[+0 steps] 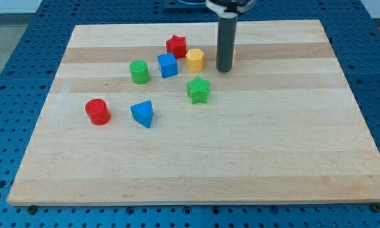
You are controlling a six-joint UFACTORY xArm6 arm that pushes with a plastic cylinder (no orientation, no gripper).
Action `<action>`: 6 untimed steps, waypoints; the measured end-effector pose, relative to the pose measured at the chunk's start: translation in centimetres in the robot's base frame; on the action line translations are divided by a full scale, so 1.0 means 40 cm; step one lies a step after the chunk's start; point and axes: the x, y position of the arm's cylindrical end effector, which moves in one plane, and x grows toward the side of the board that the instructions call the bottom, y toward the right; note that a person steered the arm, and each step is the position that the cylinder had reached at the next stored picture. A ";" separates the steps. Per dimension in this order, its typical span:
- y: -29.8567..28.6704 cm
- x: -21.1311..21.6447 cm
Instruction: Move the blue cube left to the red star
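- Camera view, the only one: light wooden tabletop (240,158) made of glued planks, sitting on a blue perforated base plate (6,38).
- No gripper on this arm, so no jaws to read as open or closed; it ends in a straight dark rod (225,41), nothing held.
- My tip (225,70) is down at the tabletop, in the upper middle of the board.
- My tip is just to the view's right of the yellow hexagonal plastic block (195,59); a small gap shows between them, contact not evident.
- My tip touches no block as far as I can tell.
- Blue plastic cube (168,65): just to the view's left of the yellow hexagonal block, very close, can't tell if the faces touch.
- Red plastic star (176,45): just above the blue cube, slightly to the view's right of it. The two are near, nearly touching; the exact gap is unclear.
- So the blue cube sits below the red star rather than at its left.
- Green plastic cylinder (139,71): upright, near the blue cube on the view's left side, clearly apart.
- Green plastic star (198,90): below the yellow hexagonal block, lower left of my tip, apart from both.
- Blue triangular plastic prism (142,113): lower down, below the green cylinder, on its own.
- Red plastic cylinder (97,111): upright, leftmost block, to the view's left of the blue prism, apart from it.
- The yellow hexagonal block lies between my tip and the blue cube.
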 end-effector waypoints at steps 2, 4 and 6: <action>-0.276 0.056; -0.351 0.002; -0.246 -0.041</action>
